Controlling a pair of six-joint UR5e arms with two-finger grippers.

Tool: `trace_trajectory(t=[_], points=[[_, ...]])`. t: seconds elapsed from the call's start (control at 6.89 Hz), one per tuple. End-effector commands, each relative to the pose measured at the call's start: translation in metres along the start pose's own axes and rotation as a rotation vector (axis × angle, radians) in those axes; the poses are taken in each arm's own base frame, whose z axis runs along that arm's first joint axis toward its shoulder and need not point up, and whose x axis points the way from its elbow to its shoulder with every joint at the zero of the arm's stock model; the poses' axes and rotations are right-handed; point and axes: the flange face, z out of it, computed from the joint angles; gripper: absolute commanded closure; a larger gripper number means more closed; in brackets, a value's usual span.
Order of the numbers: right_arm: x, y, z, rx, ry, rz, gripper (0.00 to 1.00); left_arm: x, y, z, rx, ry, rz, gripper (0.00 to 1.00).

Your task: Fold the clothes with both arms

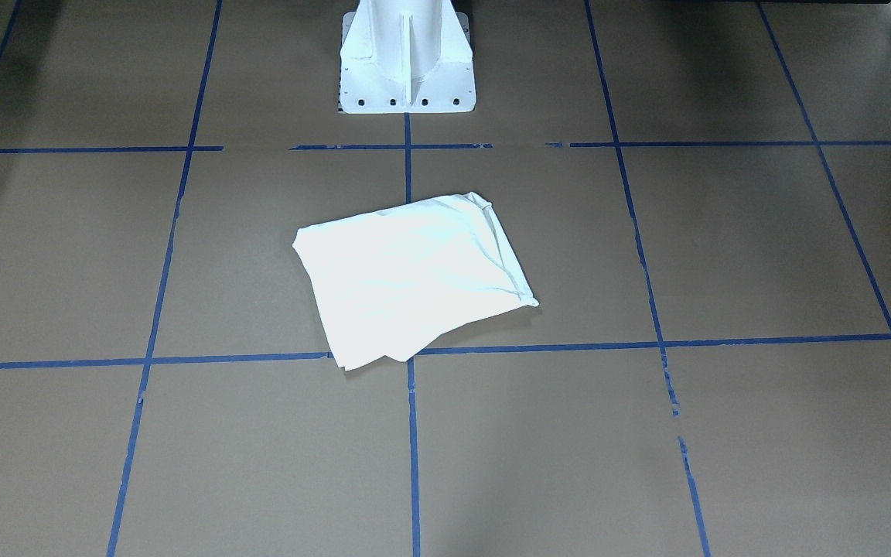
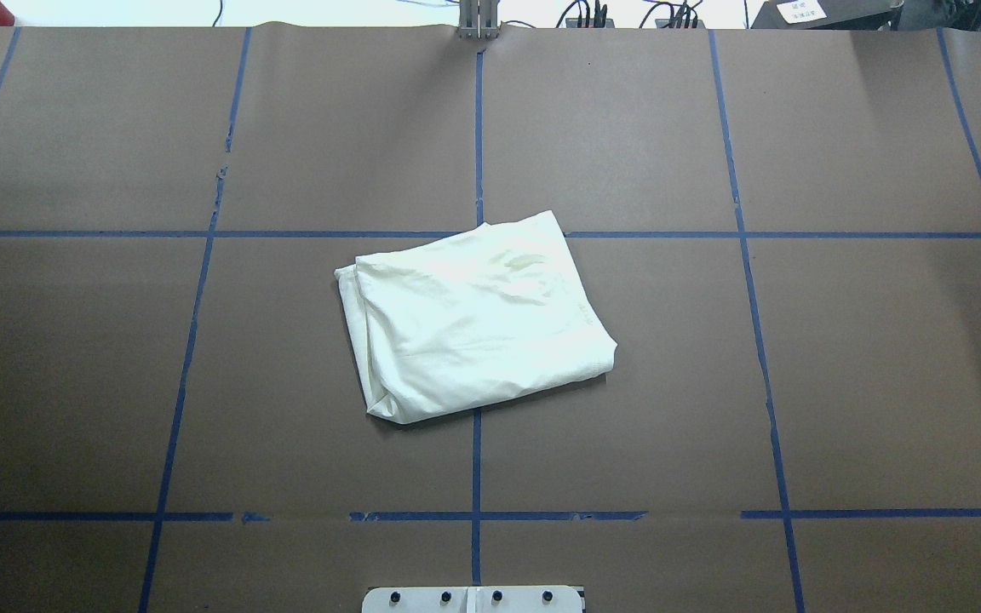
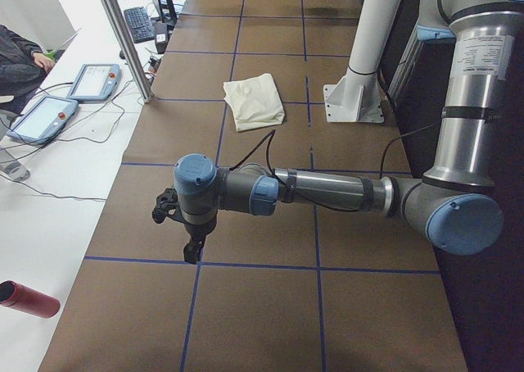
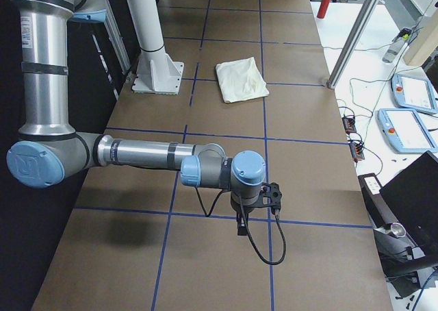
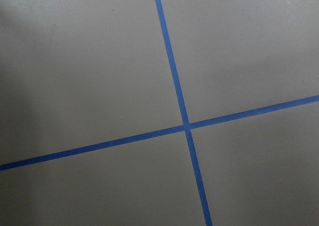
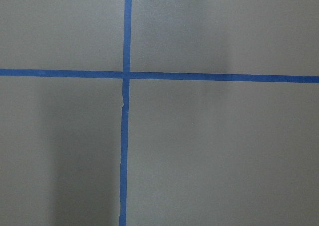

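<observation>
T-shirt (image 2: 478,319): cream-white, folded into a compact, slightly skewed rectangle with only plain cloth showing. It lies flat at the centre of the brown surface (image 2: 840,383), over a blue tape line (image 2: 476,460). In the overhead view the white pedestal (image 2: 473,599) stands at 6 o'clock from it. The left arm (image 3: 327,190) and right arm (image 4: 144,153) reach over opposite ends of the surface, well apart from the shirt. The left pincer (image 3: 192,245) and right pincer (image 4: 241,225) point downward; whether either is spread or pressed together cannot be told.

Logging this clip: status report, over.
Left gripper, right gripper: out at the table ends, open or shut unreadable. T-shirt folded, plain side up, mid-table. Nothing touching it.
</observation>
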Motion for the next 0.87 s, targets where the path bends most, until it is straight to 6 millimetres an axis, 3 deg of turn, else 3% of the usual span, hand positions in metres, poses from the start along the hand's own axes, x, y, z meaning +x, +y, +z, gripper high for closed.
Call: trace_trajectory(t=[0.0, 0.44, 0.73], points=[[-0.002, -0.002, -0.001, 0.001, 0.002, -0.002, 0.00, 0.003, 0.004, -0.002, 0.008, 0.001, 0.021, 0.00], [-0.004, -0.004, 0.000, -0.001, 0.002, -0.005, 0.00, 0.007, 0.003, -0.003, 0.011, -0.002, 0.020, 0.00], [-0.005, -0.004, 0.000, -0.002, 0.002, -0.007, 0.00, 0.004, 0.013, 0.003, -0.002, 0.006, 0.011, 0.00]])
